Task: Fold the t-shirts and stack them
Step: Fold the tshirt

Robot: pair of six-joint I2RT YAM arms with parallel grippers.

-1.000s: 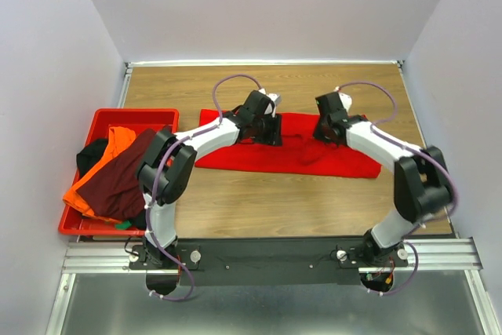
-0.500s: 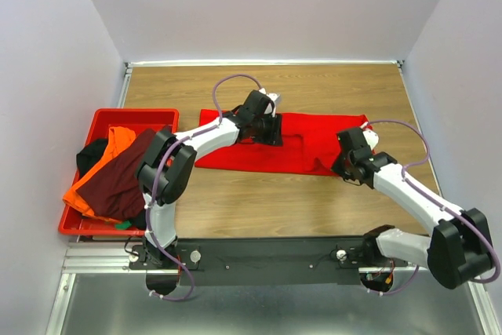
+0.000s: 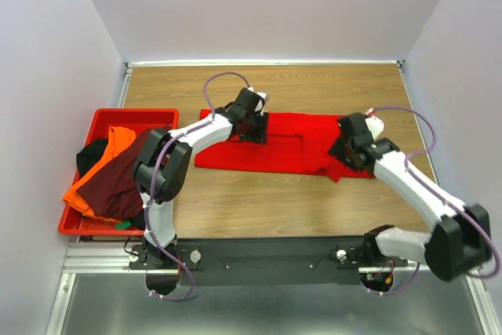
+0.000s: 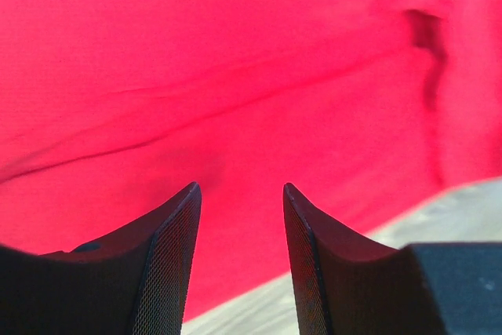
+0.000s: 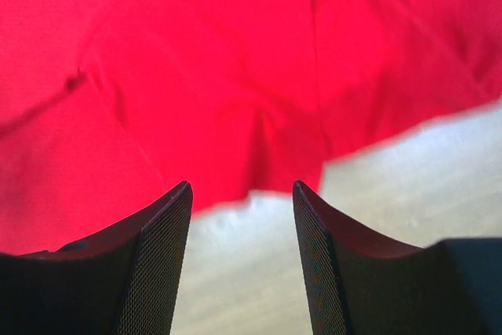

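"Arms first. How do they stand?"

"The left arm (image 3: 200,132) has its elbow up beside the red plastic crate (image 3: 157,114) and its forearm stretched out low toward the middle of the bench. Its wrist is over the far left part of the bright red cloth t-shirt (image 3: 290,151). The right arm (image 3: 408,182) swings wide, with its elbow out near the right edge of the wooden bench (image 3: 259,202). Its forearm comes back in to the shirt's right end."

"And the jaws?"

"The left jaws are parted, with nothing between them and only red cloth close beneath. The right jaws are parted too and have hold of nothing. They point down at the shirt's near edge, where cloth gives way to bare wood."

"How does the shirt look?"

"It lies as a long flat band across the middle of the bench, with a few shallow creases. Its right end is rumpled, and a small flap sticks out toward the near side."

"The others?"

"They're heaped in the crate on the left. The dark maroon t-shirt (image 3: 118,182) is on top, the orange t-shirt (image 3: 118,143) is under it, and the black t-shirt (image 3: 90,154) spills over the rim."
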